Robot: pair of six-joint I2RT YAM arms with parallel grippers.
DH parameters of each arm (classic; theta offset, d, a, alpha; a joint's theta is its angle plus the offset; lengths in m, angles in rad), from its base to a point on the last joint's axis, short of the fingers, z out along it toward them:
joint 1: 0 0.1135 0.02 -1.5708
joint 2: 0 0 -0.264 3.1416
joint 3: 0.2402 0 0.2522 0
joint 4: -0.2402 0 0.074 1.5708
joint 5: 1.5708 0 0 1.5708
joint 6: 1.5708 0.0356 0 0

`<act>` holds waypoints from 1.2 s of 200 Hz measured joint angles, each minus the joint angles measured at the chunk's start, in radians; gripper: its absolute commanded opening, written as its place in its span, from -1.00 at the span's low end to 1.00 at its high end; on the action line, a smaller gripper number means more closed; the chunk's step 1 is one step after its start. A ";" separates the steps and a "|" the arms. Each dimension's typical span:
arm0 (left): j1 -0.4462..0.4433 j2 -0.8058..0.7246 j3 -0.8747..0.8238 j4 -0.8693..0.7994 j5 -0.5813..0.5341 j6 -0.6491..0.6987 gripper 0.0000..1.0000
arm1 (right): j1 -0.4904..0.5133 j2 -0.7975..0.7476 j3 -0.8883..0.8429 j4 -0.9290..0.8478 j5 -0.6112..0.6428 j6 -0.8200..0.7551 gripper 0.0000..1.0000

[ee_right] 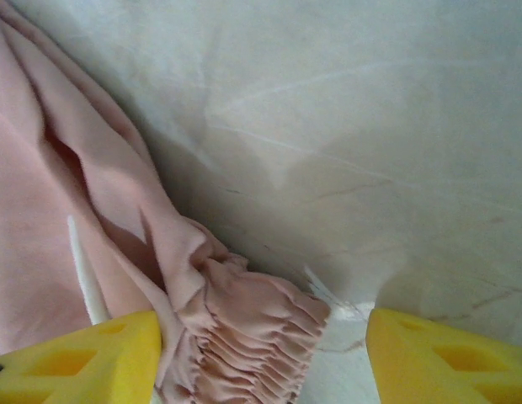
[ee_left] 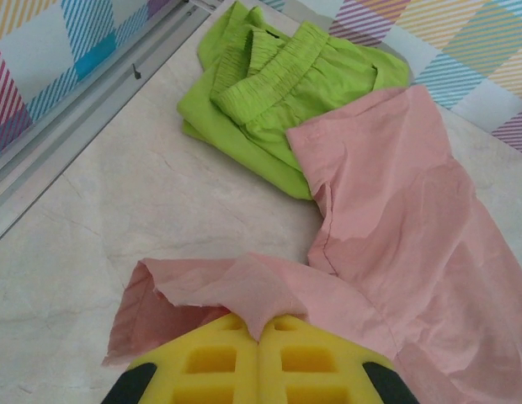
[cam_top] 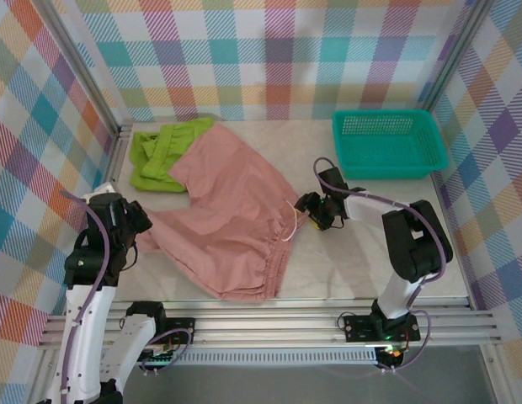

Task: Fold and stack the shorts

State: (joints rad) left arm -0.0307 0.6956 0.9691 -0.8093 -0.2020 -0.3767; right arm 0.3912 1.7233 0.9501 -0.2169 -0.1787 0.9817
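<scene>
Pink shorts (cam_top: pixel 231 215) lie centrally, waist right, legs left, hiding an edge of the green shorts (cam_top: pixel 164 156) at far left. Left gripper (ee_left: pixel 259 332) pinches a pink leg; right gripper (ee_right: pixel 263 341) gapes around the waistband.

A basket (cam_top: pixel 383 172) is set at the far right of the table (cam_top: pixel 345 261). The first pair of shorts (cam_top: pixel 160 156) is placed at the far left. The second pair of shorts (cam_top: pixel 227 219) is laid across the middle, its far corner overlapping the first. The left gripper (cam_top: pixel 133 229) is positioned at its near-left edge, the right gripper (cam_top: pixel 310 210) at its right edge.
</scene>
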 measured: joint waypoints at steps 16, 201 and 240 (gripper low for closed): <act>0.000 0.000 0.000 0.000 0.001 0.000 -1.00 | 0.000 -0.001 -0.008 0.011 -0.002 0.024 0.33; 0.000 -0.024 -0.017 0.000 -0.001 0.000 -1.00 | 0.000 0.082 0.177 -0.005 0.042 0.004 -1.00; 0.000 -0.043 -0.028 0.000 0.008 -0.009 -1.00 | -0.032 0.083 0.276 -0.116 0.107 -0.102 -1.00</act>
State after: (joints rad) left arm -0.0307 0.6525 0.9409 -0.8097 -0.1940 -0.3855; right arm 0.3588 1.8061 1.2263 -0.3332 -0.0719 0.8799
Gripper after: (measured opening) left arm 0.049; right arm 0.064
